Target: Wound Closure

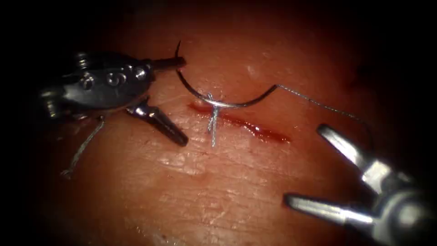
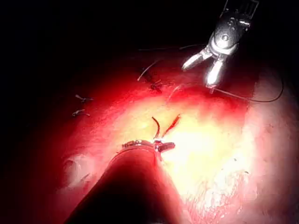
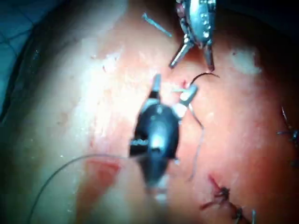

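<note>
Both grippers gape, left [image 1: 182,98] and right [image 1: 302,166], holding nothing. Needle [image 1: 214,101] lies over the cut [image 1: 255,129]; thin, stiff, slippery; I'd grab mid-curve.

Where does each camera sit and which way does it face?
Endoscope: above and in front, facing the pink tissue and red cut; left arm's steel tool and right arm's steel tool, both open, empty; curved steel needle lies by the cut, grey thread trailing right; whether it enters tissue is unclear.
Left wrist: on the left arm, looking along its own shaft; right tool beyond.
Right wrist: on the right arm, looking along its own tool; left tool beyond.
Shared: each wrist view catches the other arm's tool.
</note>
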`<state>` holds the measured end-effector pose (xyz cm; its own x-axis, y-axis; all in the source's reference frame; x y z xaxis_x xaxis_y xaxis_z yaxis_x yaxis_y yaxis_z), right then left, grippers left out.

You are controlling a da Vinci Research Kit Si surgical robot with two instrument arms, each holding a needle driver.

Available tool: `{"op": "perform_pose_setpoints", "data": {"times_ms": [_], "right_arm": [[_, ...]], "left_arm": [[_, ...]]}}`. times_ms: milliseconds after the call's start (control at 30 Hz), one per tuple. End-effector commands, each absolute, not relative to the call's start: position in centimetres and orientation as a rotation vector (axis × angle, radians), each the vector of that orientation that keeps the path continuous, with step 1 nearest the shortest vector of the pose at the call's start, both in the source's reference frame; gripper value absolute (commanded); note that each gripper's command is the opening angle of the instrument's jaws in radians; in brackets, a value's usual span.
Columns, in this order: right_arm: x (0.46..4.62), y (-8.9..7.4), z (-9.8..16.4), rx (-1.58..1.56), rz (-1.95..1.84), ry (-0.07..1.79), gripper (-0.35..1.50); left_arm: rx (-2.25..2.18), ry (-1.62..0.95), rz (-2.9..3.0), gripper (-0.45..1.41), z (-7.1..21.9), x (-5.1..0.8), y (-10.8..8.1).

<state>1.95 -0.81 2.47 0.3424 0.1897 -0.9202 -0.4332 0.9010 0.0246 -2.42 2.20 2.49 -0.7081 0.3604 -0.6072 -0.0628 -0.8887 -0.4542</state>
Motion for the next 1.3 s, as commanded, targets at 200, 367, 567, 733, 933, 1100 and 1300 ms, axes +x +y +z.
{"op": "perform_pose_setpoints", "data": {"times_ms": [200, 367, 567, 733, 933, 1100, 1300], "right_arm": [[2.03, -0.81, 2.54, -0.239, 0.407, 1.159, 0.86], [2.03, -0.8, 2.55, -0.238, 0.406, 1.16, 0.86], [2.04, -0.81, 2.57, -0.239, 0.405, 1.161, 0.86], [2.06, -0.82, 2.58, -0.238, 0.403, 1.162, 0.86], [2.07, -0.82, 2.58, -0.236, 0.402, 1.164, 0.86], [2.07, -0.82, 2.57, -0.233, 0.407, 1.165, 0.84], [2.11, -0.68, 2.63, -0.149, 0.54, 1.178, 0.83]], "left_arm": [[-1.136, -0.69, 2.78, 0.98, 2.78, -2.37, 2.6], [-1.255, -0.771, 2.881, 0.94, 2.93, -2.47, 2.78], [-1.233, -0.877, 3.141, 0.86, 3.07, -2.48, 2.62], [-1.261, -0.806, 3.212, 0.58, 3.12, -2.53, 2.64], [-1.199, -0.633, 3.245, -0.36, 3.17, -2.63, 2.74], [-1.153, -0.573, 3.262, -0.45, 3.17, -2.6, 2.73], [-1.101, -0.464, 3.263, -0.45, 2.97, -2.46, 2.59]]}}
